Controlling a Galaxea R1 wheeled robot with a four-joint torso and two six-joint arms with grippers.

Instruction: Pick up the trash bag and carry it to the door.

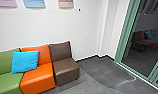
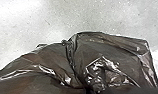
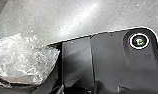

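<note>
Left gripper: right at the black trash bag (image 2: 112, 52), by the left wrist view; open, closed or pinching plastic, impossible to tell. Right gripper: state likewise impossible to tell.

Trash bag just off the left hand and large before its wrist camera, so clearly nearer to the left arm than to the right, to judge by the two wrist views. Touching the hand or only close to it, not to be made out. Glossy, creased film, bunched into a gathered fold (image 2: 71, 60) running in toward the hand, with fuller bulges to both sides of that fold. Long axis uncertain, the near part of the bag being cut off. For a secure carry, probably best to keep to that gathered fold; a grip on loose film alone might tear or slip.

Beneath and beyond the bag, pale floor (image 2: 25, 15). Near the right hand, crumpled clear plastic (image 3: 22, 57), beside the robot's dark plate (image 3: 110, 55); whether part of any bag, unclear.

Farther out, ahead of the hands: green, orange and brown seats (image 1: 40, 75) toward the left-hand side, with a blue cushion (image 1: 25, 61); toward the right-hand side, green-framed glass (image 1: 142, 55), perhaps the door, hard to say.
</note>
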